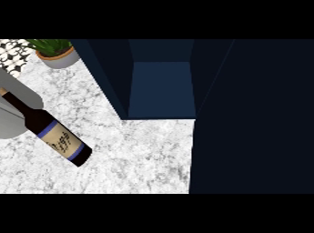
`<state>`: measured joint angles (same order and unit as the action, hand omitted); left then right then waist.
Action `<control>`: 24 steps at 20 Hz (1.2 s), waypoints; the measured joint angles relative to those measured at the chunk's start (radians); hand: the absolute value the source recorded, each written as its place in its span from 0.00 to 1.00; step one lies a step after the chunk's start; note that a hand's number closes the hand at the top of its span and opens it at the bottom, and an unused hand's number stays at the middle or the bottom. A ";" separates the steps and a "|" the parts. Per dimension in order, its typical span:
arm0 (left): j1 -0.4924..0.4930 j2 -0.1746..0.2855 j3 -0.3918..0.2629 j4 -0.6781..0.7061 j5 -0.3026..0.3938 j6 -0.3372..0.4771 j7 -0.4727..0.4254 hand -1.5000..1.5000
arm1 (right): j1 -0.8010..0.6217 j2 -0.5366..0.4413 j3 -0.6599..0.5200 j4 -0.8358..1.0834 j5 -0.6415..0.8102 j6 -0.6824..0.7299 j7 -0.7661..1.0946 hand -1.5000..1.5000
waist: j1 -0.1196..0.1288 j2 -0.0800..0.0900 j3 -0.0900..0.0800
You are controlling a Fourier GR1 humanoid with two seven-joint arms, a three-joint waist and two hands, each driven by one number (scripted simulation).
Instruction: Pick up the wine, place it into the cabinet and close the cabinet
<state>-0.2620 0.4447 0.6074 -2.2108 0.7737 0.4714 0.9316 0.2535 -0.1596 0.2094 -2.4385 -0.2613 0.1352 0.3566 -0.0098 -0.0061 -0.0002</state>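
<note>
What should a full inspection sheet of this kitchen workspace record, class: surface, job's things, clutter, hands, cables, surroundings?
Surface: white-and-grey marbled stone counter.
Job's things: dark glass wine bottle with blue-edged cream label on the counter at left, outside the cabinet; dark navy box cabinet open, nothing seen in its blue inside.
Clutter: green spiky plant in a round grey pot, far left corner.
Hands: nothing seen; a grey shape at the left edge, behind the bottle's neck, cannot be identified.
Cables: nothing seen.
Surroundings: black-and-white patterned tiles, top left.
</note>
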 measured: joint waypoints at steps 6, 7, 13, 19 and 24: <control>0.026 0.033 0.053 -0.023 0.017 0.028 0.028 0.00 | -0.002 -0.002 0.023 -0.008 0.014 -0.020 0.013 0.00 | 0.000 -0.001 0.000; 0.025 0.040 0.061 -0.018 0.018 0.029 0.028 0.00 | -0.009 -0.002 0.020 -0.008 0.015 -0.024 0.017 0.00 | 0.000 -0.001 0.000; 0.049 0.030 0.078 -0.005 0.019 0.010 0.003 0.00 | -0.017 -0.009 0.008 -0.010 0.024 -0.026 0.017 0.00 | -0.002 0.001 0.000; 0.099 0.010 0.052 0.032 -0.032 -0.023 -0.039 0.00 | -0.021 0.004 0.017 -0.009 0.032 -0.037 0.012 0.00 | -0.006 0.003 0.000; 0.159 -0.056 0.006 0.091 -0.066 -0.114 -0.121 0.00 | -0.008 0.011 0.019 -0.007 0.037 -0.032 -0.001 0.00 | -0.007 0.003 -0.001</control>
<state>-0.1029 0.3883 0.6130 -2.1195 0.7073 0.3577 0.8111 0.2452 -0.1491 0.2287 -2.4455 -0.2244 0.1034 0.3553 -0.0172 -0.0026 -0.0008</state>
